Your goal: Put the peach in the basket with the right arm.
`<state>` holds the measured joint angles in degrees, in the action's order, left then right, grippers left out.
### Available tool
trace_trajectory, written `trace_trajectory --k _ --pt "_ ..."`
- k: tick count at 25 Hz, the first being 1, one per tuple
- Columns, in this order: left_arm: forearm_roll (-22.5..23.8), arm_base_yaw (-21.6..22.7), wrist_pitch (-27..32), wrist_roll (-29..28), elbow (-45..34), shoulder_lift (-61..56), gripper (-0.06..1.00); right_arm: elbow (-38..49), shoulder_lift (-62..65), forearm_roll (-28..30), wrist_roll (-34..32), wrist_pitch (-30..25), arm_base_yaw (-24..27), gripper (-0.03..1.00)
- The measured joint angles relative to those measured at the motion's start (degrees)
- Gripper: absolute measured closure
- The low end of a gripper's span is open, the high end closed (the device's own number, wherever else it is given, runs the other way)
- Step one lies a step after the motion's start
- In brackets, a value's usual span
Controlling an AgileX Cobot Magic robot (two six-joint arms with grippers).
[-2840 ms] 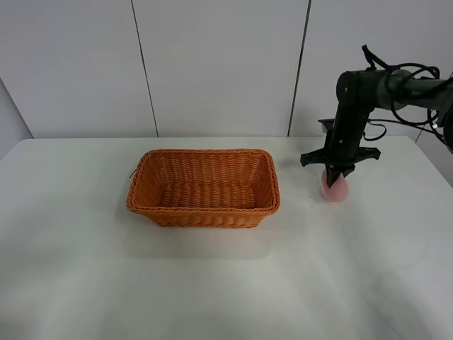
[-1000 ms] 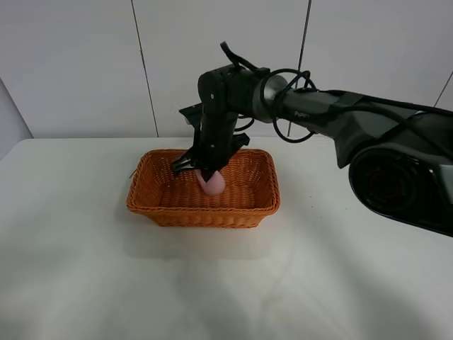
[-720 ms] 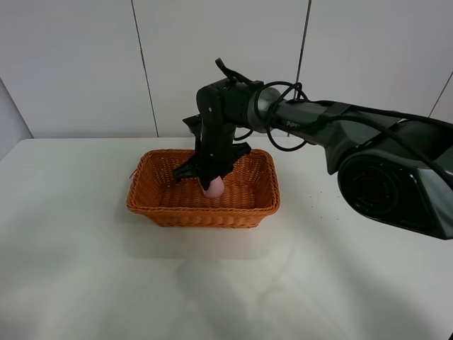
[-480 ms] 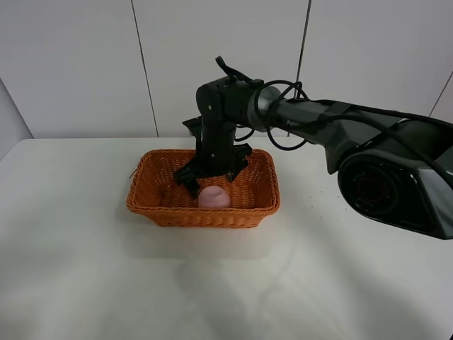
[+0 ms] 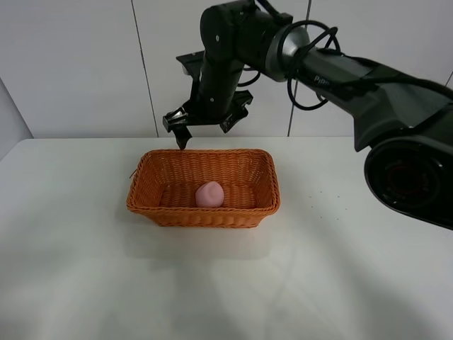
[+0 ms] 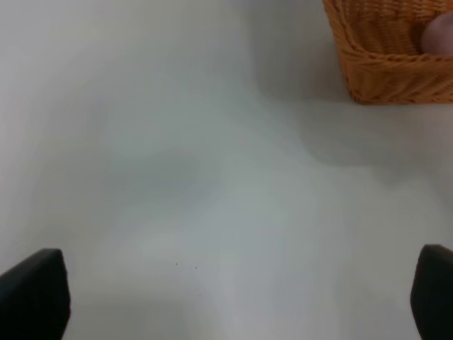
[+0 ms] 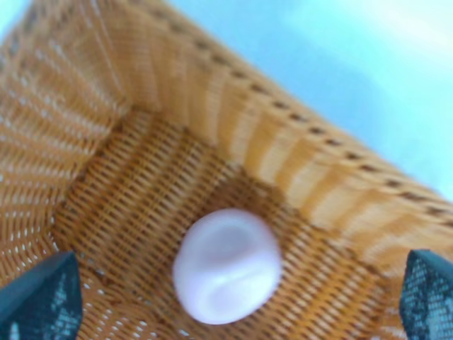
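Pale-pink against orange wicker, the peach (image 5: 210,194) is seen in the high view lying on the floor of the basket (image 5: 205,214), below the right gripper (image 5: 205,131) and clear of it. That gripper is held above the basket's far rim, its jaws spread wide and nothing gripped between them. The right arm (image 5: 333,64) is reached across from its base, with the wrist turned downward over the basket. No clear long axis can be made out on the peach, which looks nearly round. The basket's long side is laid roughly along the line between the two fingertips.

From the left wrist, the left gripper (image 6: 233,297) is shown wide open and empty over the bare table (image 6: 177,177). A corner of the basket (image 6: 396,64) is seen ahead of it and off to one side, well apart, with only a sliver of the peach (image 6: 440,34) visible over the rim.

From the right wrist, the peach (image 7: 226,265) is framed straight beneath the open gripper, between the two fingertips (image 7: 39,297) but far under them, resting on the weave near a side wall (image 7: 233,142).

The placing is judged to be done. Any coming move is judged to be a plain withdrawal of the right arm, for which the gap between gripper and rim appears ample
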<state>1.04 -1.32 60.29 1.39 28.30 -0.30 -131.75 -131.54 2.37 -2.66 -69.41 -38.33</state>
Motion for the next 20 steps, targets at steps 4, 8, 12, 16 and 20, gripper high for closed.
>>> trace_trajectory --k 4,8,12,16,20 --pt "0.0 0.0 0.0 0.0 0.0 0.0 -0.04 -0.14 1.23 0.82 0.05 -0.05 0.73 0.27" --pt "0.0 0.0 0.0 0.0 0.0 0.0 -0.04 -0.14 1.23 0.76 0.11 -0.16 2.9 0.27" --pt "0.0 0.0 0.0 0.0 0.0 0.0 -0.04 0.01 1.23 0.72 0.17 -0.16 7.93 0.27" --pt "0.0 0.0 0.0 0.0 0.0 0.0 -0.04 0.3 1.23 0.72 0.17 -0.16 15.8 0.27" --pt "0.0 0.0 0.0 0.0 0.0 0.0 -0.04 0.31 1.23 0.83 0.17 -0.16 24.38 0.27"
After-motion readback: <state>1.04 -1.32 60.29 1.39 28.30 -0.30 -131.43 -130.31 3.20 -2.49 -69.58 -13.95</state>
